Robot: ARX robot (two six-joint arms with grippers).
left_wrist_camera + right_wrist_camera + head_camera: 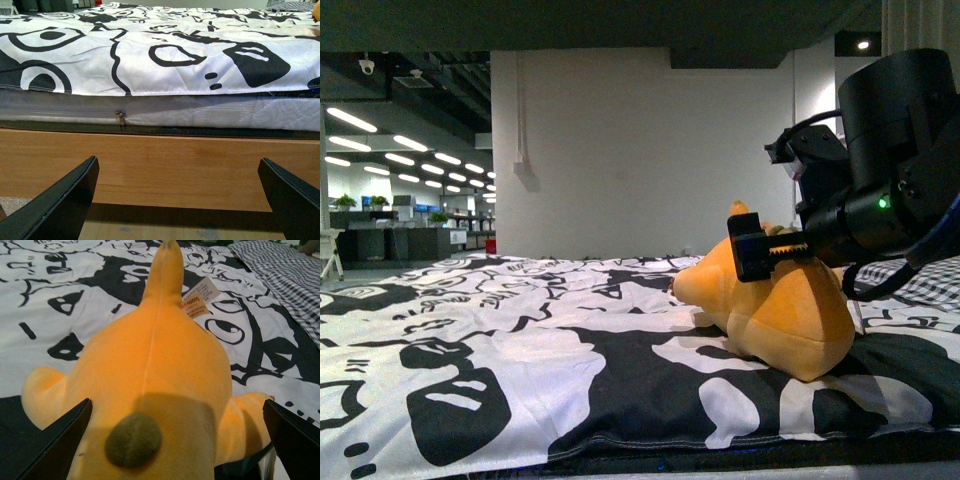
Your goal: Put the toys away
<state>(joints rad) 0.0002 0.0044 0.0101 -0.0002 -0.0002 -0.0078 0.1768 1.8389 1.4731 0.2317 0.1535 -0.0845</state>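
**Plush toy straddled by gripper on patterned bed**

At the left, the left gripper (178,160) is held low before the wooden bed frame (165,165), its jaws spread wide with nothing between them. A black-and-white sheet (520,330) is laid across the bed. Right of centre, the orange plush toy (775,305) is seen lying on that sheet, near a checked cloth (920,280). The right gripper (177,405) is set over the toy, jaws spread to either side of its body; contact cannot be told.

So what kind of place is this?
Probably a bedroom mock-up in an open office: patterned sheet over a mattress on a wooden frame, with rows of ceiling lights and desks behind.
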